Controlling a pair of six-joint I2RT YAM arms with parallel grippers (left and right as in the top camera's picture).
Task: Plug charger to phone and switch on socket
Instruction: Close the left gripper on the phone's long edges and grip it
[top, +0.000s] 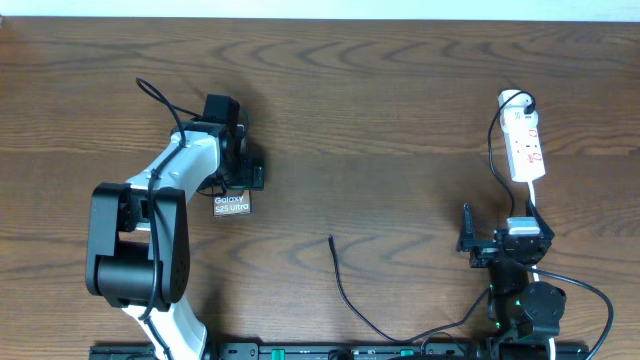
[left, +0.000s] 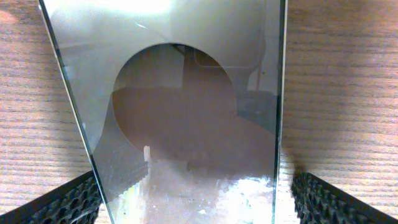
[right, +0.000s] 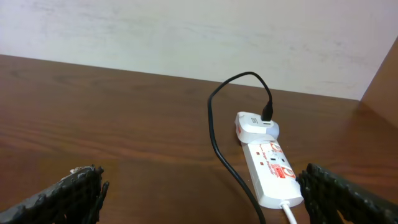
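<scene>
A dark wood-grain counter (top: 380, 120) carries everything. The phone (top: 231, 205), a flat dark rectangular slab with white "Galaxy" lettering, lies face up under my left arm.

In the left wrist view the phone (left: 186, 124) fills the frame. Its surface is glossy and mirror-like, with a round dark reflection and thin straight edges. My left jaws are released wide and straddle it. Their black, knobbly rubber pads (left: 62, 202) sit just outside each long edge, and I cannot tell whether they touch it.

To the right of the phone and a little nearer my base lies the charger (top: 345, 295), a thin black cable. Its small tip points away from me, well apart from the phone.

Far to the phone's right lies the socket (top: 525, 148), a smooth white oblong strip with red markings. A rounded white adapter (right: 255, 126) sits at its far end, with black cable looping out of it.

My right jaws are also released wide. They are far to the phone's right too, on my side of the socket and facing it.
</scene>
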